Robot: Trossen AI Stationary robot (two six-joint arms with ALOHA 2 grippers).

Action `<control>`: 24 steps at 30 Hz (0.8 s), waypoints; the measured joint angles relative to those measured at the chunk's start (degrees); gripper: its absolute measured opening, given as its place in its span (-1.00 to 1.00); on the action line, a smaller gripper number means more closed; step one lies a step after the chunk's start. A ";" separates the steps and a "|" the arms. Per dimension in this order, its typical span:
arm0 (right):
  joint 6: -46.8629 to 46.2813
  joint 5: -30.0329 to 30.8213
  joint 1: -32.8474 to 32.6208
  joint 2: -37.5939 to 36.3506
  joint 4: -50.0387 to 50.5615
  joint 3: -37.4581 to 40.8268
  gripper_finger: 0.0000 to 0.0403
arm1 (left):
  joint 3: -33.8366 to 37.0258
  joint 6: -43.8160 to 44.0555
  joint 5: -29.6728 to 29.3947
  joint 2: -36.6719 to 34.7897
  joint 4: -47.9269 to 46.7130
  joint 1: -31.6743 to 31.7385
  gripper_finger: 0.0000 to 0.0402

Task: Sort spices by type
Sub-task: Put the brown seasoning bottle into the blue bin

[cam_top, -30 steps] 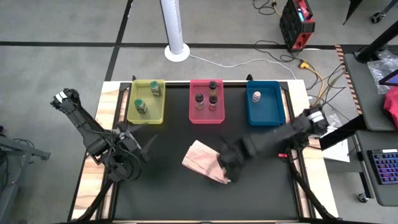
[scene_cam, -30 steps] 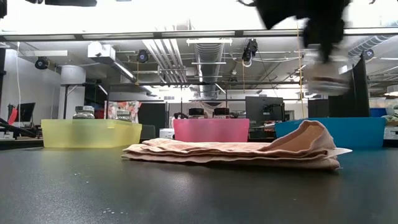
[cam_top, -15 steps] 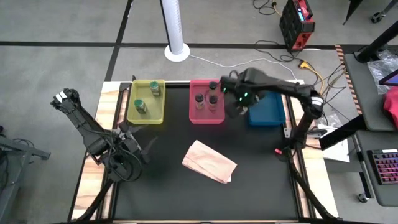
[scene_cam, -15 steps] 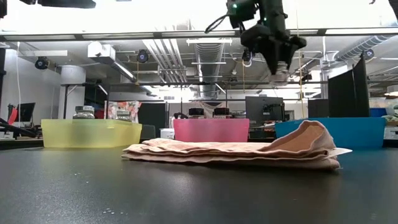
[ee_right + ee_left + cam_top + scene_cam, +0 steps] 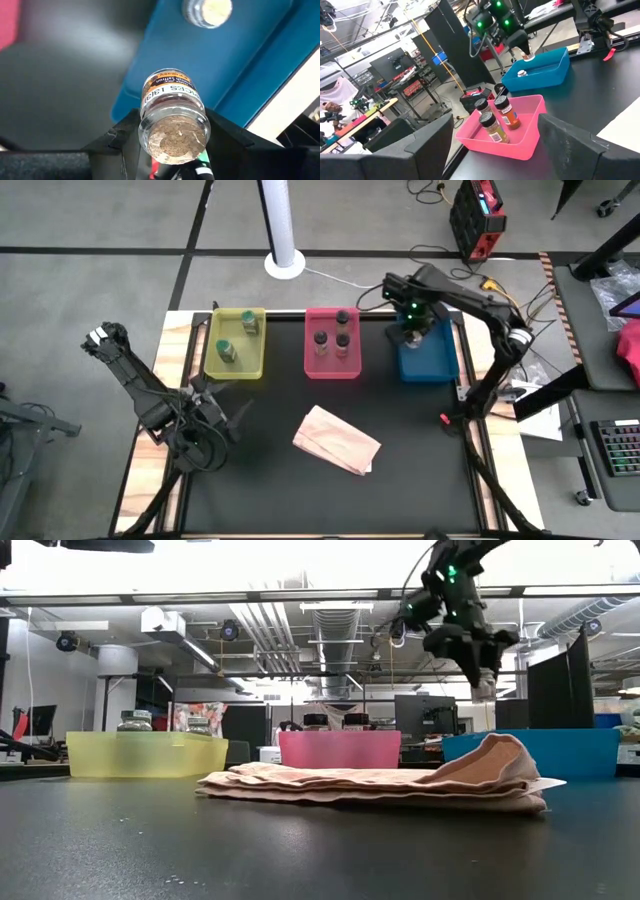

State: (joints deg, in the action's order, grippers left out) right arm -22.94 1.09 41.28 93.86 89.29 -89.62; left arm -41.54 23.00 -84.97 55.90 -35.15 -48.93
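Note:
My right gripper (image 5: 412, 332) hangs over the blue tray (image 5: 437, 360), shut on a small glass spice jar (image 5: 174, 115) with pale brownish contents and an orange label. A second jar with a pale cap (image 5: 206, 10) stands in that tray. The pink tray (image 5: 332, 368) holds three brown jars (image 5: 495, 117). Two green jars (image 5: 226, 350) stand in the yellow tray (image 5: 236, 368). My left gripper (image 5: 222, 412) waits open above the table's left side, apart from everything. My right gripper pinches the jar by its glass body (image 5: 150, 107), one finger (image 5: 120, 137) on each side, coming from above and pointing down. The jar's top end (image 5: 174, 140) faces the wrist. It is lifted clear above the blue tray (image 5: 560, 750).
A folded tan cloth lies flat on the black mat at the table's middle. The three trays stand in a row along the far edge. Bare mat lies toward the near edge, on both sides of the cloth.
My right gripper rose from beside the cloth, swung toward the far edge past the pink tray, then moved right over the blue tray and lower, carrying the jar. The cloth stayed where it was.

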 joint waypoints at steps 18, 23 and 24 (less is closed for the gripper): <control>3.49 -2.95 6.77 -4.94 -20.25 22.27 -0.18 | 0.00 1.30 0.01 0.00 0.12 0.02 0.37; 4.28 -2.53 6.77 -5.12 -25.47 26.50 -0.18 | 0.00 1.55 0.11 0.00 0.12 0.02 0.37; 4.26 -2.53 6.77 -5.16 -27.47 27.49 -0.18 | 0.00 1.55 0.28 0.00 0.12 0.02 0.37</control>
State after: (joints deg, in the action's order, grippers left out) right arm -18.68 -1.43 48.05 88.71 61.82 -62.13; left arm -41.54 24.56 -84.69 55.90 -35.03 -48.90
